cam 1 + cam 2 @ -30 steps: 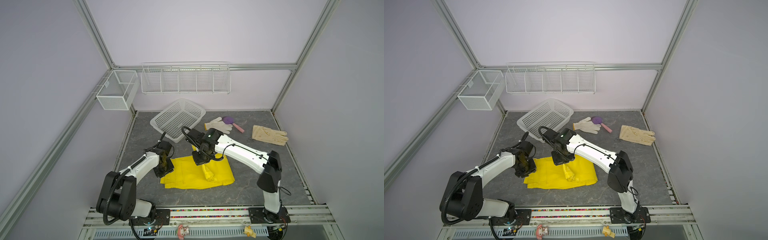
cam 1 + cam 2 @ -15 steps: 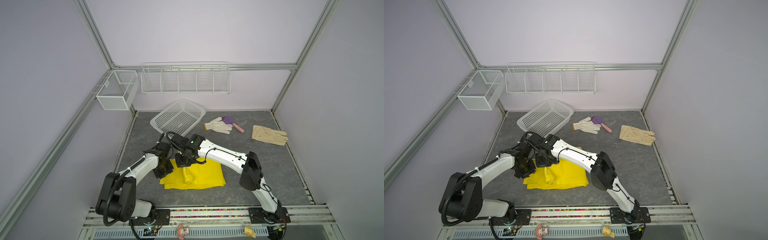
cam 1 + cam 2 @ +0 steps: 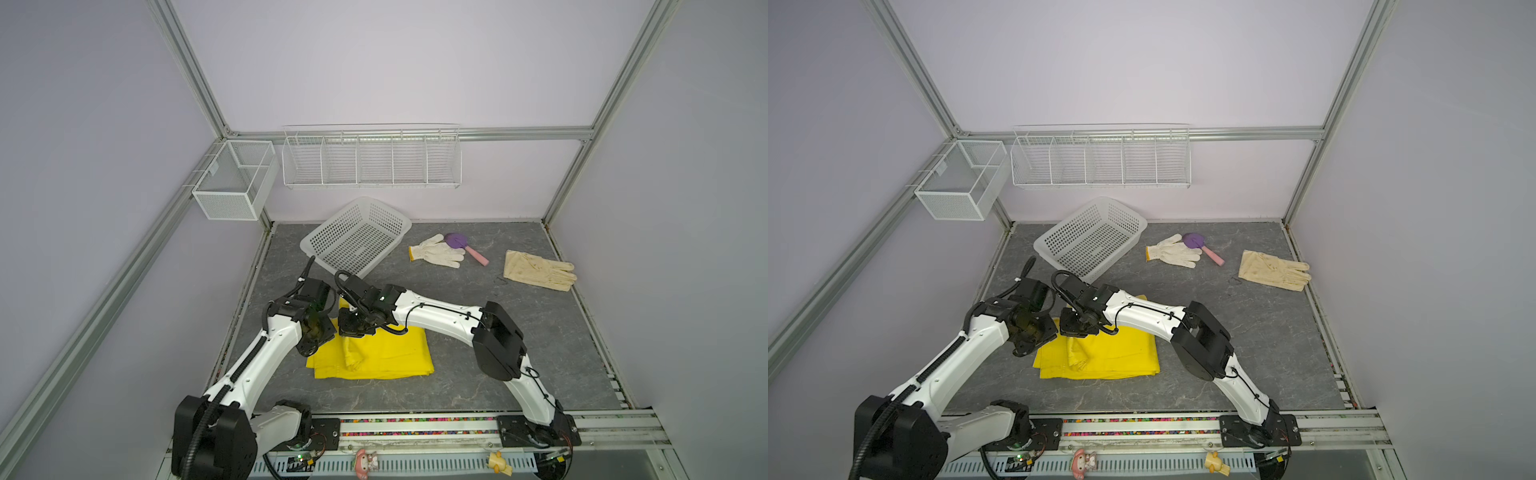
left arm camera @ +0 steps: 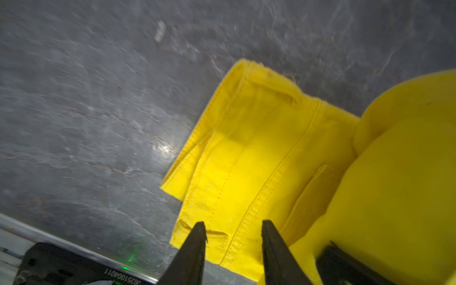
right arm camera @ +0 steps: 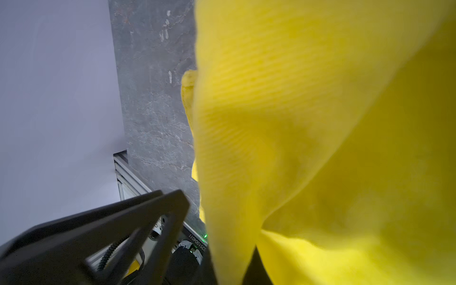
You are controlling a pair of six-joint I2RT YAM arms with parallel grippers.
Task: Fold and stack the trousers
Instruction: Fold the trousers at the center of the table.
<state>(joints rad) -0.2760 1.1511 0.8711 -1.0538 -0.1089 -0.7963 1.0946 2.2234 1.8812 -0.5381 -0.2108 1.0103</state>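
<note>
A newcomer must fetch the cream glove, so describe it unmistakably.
On the grey tabletop, look past the white basket toward the far right corner. The cream glove lies there alone, flat and smooth; the white knit glove nearer the basket touches a purple scoop.

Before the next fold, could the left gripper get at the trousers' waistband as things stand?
Probably yes: the left gripper hangs open right at the trousers' waistband, nothing between; the right gripper grips them alongside.
</note>
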